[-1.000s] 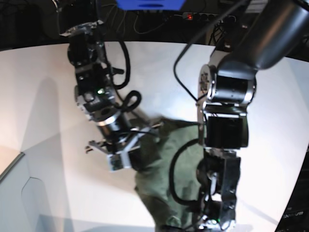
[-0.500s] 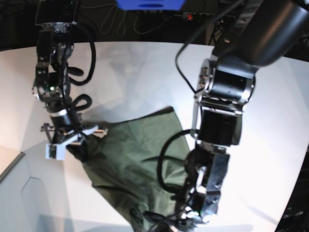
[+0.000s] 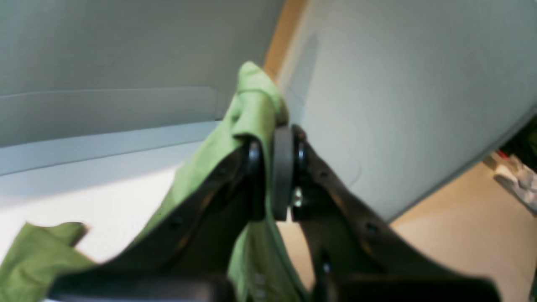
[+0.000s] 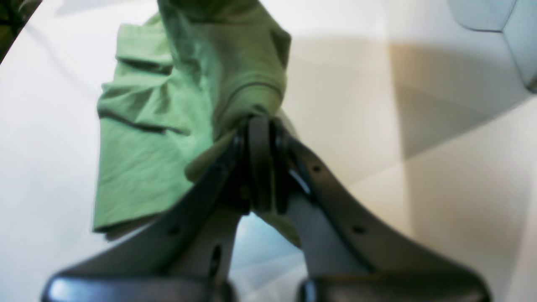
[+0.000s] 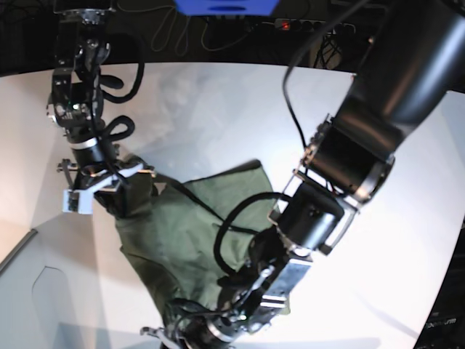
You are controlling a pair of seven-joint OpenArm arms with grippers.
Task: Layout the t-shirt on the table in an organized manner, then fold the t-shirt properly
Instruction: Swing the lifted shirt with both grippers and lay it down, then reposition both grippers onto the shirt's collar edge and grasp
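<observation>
Base view: t-shirt [image 5: 196, 233] stretches diagonally between right claw [image 5: 109, 190], upper left, and left claw [image 5: 190, 331], bottom centre, both pinching fabric above the bench [image 5: 218, 109].

The t-shirt [image 4: 168, 105] is seen as soft, matt olive-green cloth – creased and gathered into folds, with a stitched hem picked out near the right gripper [image 4: 260, 138]. That gripper's arms are rendered in dark, smooth plastic with a faint sheen. The same dark, slightly glossy finish is shown by the left gripper [image 3: 275, 144], where a small bright metal screw is caught. The table [image 5: 218, 109] is presented as a smooth white surface – lightly reflective, unmarked by texture.
</observation>
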